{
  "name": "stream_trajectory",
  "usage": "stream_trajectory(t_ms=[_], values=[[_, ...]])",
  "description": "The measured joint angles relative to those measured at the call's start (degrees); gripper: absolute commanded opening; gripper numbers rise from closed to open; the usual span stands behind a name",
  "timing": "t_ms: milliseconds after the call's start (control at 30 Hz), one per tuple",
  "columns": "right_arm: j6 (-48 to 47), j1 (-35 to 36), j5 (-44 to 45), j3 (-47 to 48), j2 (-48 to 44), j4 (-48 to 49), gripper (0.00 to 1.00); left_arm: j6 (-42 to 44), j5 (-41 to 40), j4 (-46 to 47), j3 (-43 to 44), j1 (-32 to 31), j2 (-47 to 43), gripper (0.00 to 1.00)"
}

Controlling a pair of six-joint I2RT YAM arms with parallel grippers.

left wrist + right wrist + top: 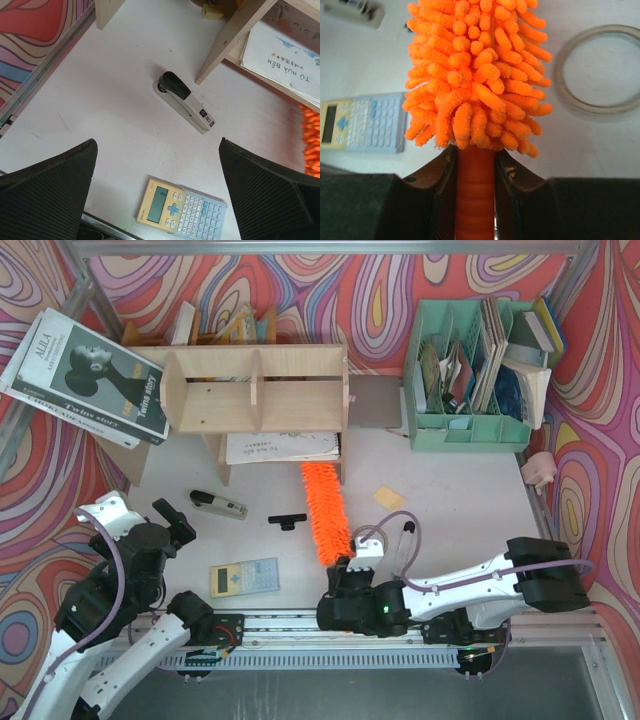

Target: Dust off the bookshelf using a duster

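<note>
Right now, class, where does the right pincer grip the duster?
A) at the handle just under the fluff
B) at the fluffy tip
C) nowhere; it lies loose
A: the right wrist view shows the right pincer shut on the duster at its orange handle, under the fluff.

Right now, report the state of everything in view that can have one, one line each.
left gripper, open, holding nothing.
right gripper, shut on the duster's handle.
duster, held, fluffy head pointing at the bookshelf.
bookshelf, standing upright, booklet lying on its lower shelf.
stapler, closed, lying flat.
calculator, face up, display showing a 0.
book, closed, cover up.
file organizer, upright, slots filled.
</note>
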Motion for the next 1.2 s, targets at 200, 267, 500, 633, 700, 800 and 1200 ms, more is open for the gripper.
stream_trajectory(t_ms=[200,267,500,633,700,800,1200], values=[[20.72,0.2,3.63,2.51,0.26,-19.43,0.0,0.02,0.0,0.0,0.0,0.0,-0.02,0.98],[24.06,0.59,4.02,3.32,0.57,-21.46,0.0,0.02,0.0,0.0,0.0,0.0,0.0,0.98],[23.96,-0.74,2.27,3.67,1.27,-19.45,0.0,0.02,0.0,0.0,0.0,0.0,0.0,0.98],[19.82,-3.69,-1.42,2.93,1.31,-14.95,0.0,0.02,0.0,0.0,0.0,0.0,0.0,0.98],[18.56,-4.81,-3.17,2.97,1.99,-13.92,0.0,0.02,0.0,0.0,0.0,0.0,-0.02,0.98],[17.18,-5.95,-5.4,3.67,4.24,-13.4,0.0,0.02,0.0,0.0,0.0,0.0,-0.02,0.98],[12.61,-5.84,-4.92,1.79,-1.09,-11.04,0.0,0.02,0.0,0.0,0.0,0.0,-0.02,0.98]])
